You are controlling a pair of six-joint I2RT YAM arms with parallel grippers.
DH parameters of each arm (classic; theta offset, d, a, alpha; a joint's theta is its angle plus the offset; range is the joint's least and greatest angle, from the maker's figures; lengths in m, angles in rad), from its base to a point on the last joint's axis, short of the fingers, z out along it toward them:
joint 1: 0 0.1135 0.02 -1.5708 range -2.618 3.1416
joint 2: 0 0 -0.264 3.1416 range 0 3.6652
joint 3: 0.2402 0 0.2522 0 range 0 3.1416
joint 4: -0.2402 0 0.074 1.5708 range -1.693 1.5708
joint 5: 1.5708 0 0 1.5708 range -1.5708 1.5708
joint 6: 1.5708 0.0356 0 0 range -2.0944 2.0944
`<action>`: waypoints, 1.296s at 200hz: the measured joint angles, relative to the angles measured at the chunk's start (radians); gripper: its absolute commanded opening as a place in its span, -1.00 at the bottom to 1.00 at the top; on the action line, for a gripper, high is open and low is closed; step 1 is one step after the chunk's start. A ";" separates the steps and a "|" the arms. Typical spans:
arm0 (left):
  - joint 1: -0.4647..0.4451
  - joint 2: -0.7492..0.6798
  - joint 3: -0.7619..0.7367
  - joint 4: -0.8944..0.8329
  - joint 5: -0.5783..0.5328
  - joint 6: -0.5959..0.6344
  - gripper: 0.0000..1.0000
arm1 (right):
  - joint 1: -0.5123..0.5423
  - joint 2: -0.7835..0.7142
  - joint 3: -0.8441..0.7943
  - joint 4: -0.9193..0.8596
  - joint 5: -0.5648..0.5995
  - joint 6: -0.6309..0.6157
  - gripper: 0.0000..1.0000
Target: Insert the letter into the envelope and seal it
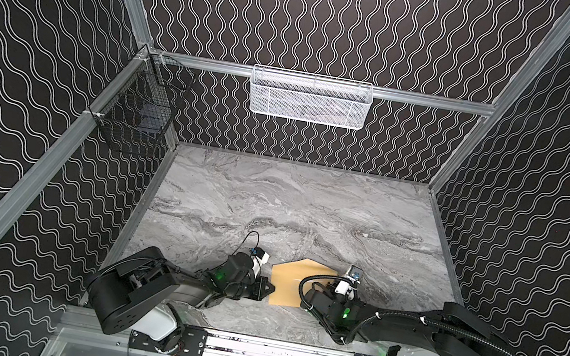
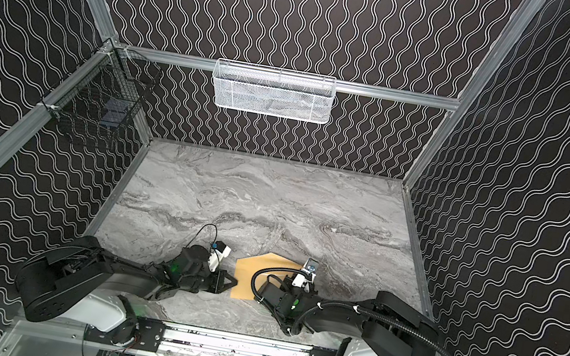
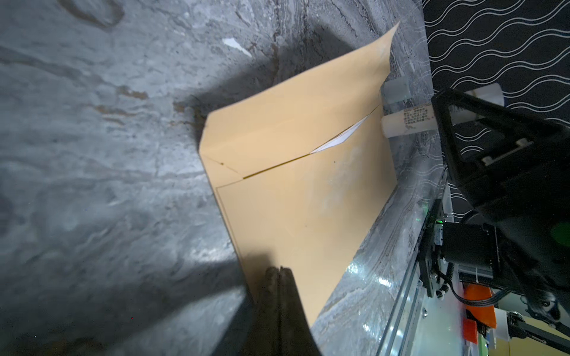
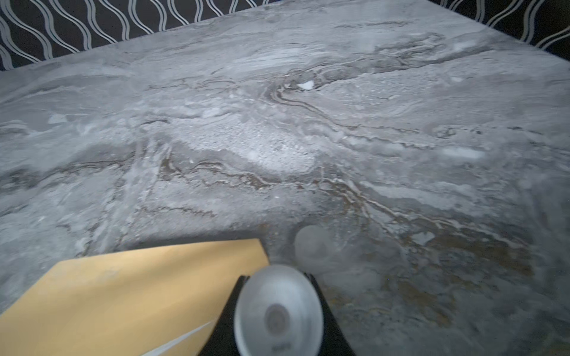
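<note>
The envelope (image 1: 291,285) lies by the worktop's (image 1: 272,200) front edge, flap open, with the letter (image 3: 339,140) inside and 1 white sliver showing. Left claw (image 3: 279,277), pressed together, sits at its left edge. Right claw (image 4: 276,276) pinches a white cylinder (image 3: 407,121). Dragging that could pivot the envelope or snag the sliver.

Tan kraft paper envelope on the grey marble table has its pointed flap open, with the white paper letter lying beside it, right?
No: the white paper letter sits inside the tan kraft paper envelope; the left wrist view shows a sliver at its mouth. Rest stands.
</note>
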 measured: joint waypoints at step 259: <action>0.003 0.002 0.001 0.002 0.002 0.000 -0.98 | -0.040 -0.048 -0.103 0.451 -0.205 -0.383 -1.00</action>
